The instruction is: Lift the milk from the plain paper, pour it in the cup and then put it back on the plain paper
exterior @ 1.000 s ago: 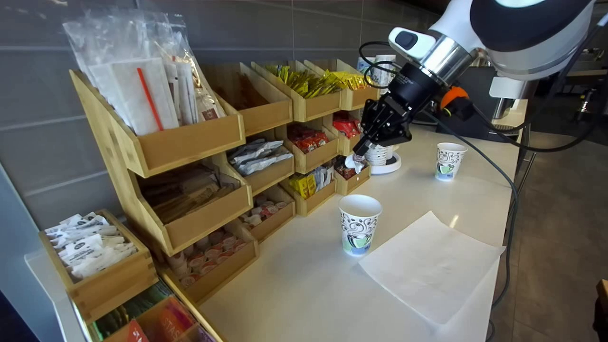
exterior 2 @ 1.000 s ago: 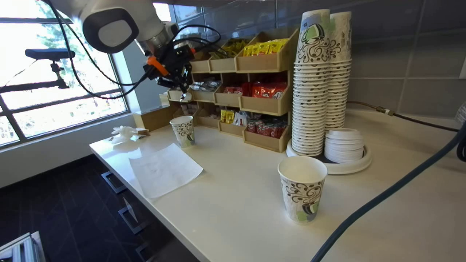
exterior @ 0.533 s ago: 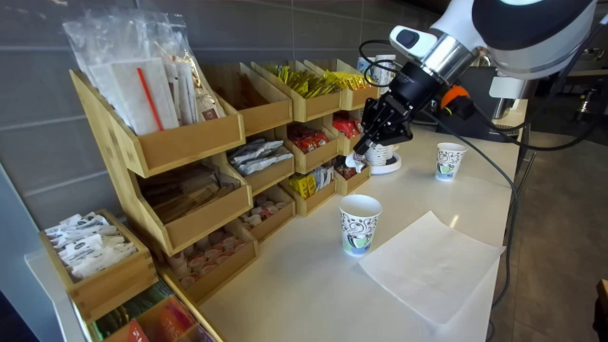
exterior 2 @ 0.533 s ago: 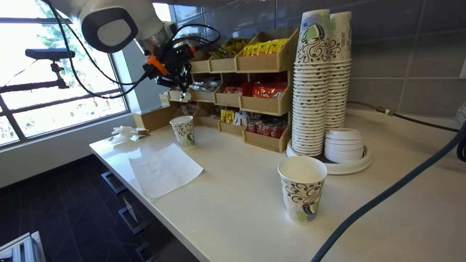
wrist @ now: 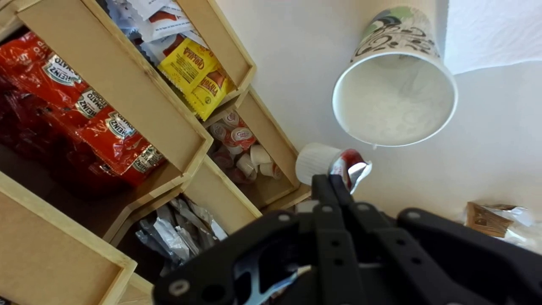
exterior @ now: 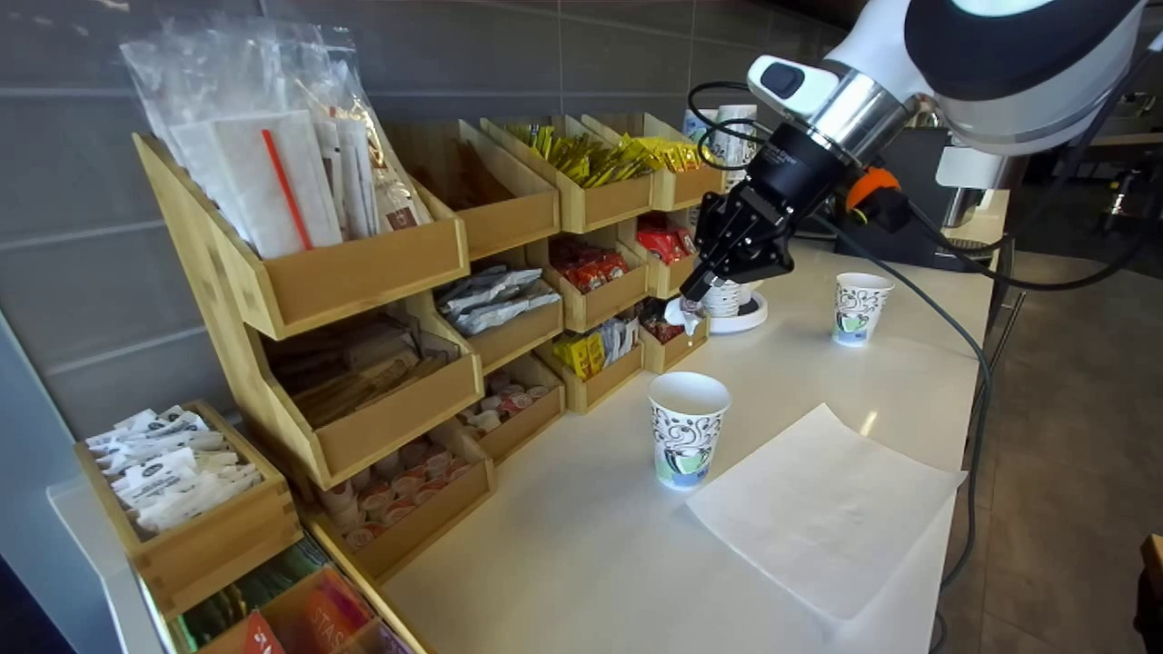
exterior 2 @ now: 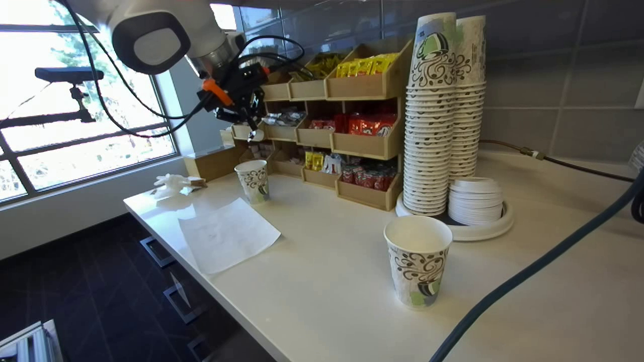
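The milk is a tiny white ribbed pot [wrist: 317, 163] with its red and silver lid peeled partly back. My gripper [wrist: 329, 181] is shut on it at the rim by the lid. The pot lies tipped on its side in the air. In an exterior view, a small white drop [exterior: 690, 342] shows just below the pot [exterior: 677, 313]. The patterned paper cup [exterior: 688, 445] stands upright lower down, beside the plain paper [exterior: 827, 509]. In the wrist view, the cup's mouth [wrist: 394, 101] opens near the pot; whether it holds liquid I cannot tell.
Wooden bins [exterior: 400, 436] with sachets and creamer pots line the wall. Another cup [exterior 2: 420, 266] stands farther along the counter near stacked cups [exterior 2: 427, 151] and lids [exterior 2: 475, 201]. A crumpled white item [exterior 2: 173, 183] lies by the counter's end.
My gripper has shifted and turned slightly, with the pot moving a little right and down in an exterior view. A white drop now shows under the pot. Cups and paper have not moved.
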Robot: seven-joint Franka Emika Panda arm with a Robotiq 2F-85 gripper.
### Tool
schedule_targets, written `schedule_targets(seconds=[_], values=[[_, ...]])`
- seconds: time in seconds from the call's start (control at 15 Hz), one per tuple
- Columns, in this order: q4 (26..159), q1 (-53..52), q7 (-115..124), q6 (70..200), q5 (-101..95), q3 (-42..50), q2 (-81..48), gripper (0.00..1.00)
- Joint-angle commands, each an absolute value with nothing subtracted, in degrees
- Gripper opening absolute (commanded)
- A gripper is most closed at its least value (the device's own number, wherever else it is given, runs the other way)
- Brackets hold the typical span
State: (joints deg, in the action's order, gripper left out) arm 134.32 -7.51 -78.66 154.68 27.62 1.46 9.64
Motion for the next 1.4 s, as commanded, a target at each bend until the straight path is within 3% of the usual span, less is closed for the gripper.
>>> schedule_targets(seconds=[0.0,1.33], values=[[135.9,-8.7,-80.4,152.6,29.4,2.8,11.9,0.0],[133.3,-6.2,-72.9,141.3,33.2,5.4,11.3,0.0]])
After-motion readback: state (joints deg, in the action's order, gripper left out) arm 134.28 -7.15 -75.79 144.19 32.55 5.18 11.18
